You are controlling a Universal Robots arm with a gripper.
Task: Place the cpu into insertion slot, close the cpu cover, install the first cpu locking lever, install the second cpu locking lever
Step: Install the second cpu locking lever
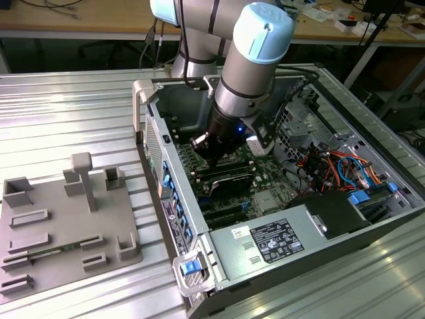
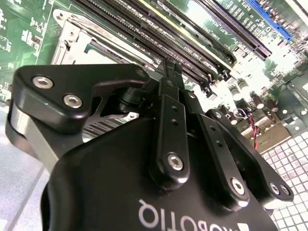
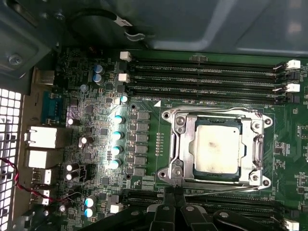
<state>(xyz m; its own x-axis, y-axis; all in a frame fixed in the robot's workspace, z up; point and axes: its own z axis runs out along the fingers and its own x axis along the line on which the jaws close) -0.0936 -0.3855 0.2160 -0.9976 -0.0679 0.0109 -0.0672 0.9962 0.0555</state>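
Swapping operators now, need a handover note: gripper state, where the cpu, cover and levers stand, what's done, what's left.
Gripper: fingers together, holding nothing, at the socket's edge by a thin lever wire; in the exterior view it hangs inside the open case.
cpu: seated flat in the insertion slot.
cpu cover: down over the cpu, framing its metal top.
Done: cpu placed, cover closed.
Left: levers. Whether either one is latched cannot be told from these views; check before continuing.

Even, bright room light. Glare on ribbed tabletop (image 1: 80,113). Second wrist view: motherboard (image 2: 240,67) overexposed, soft; first wrist view dimmer, capacitors (image 3: 117,139) glinting.
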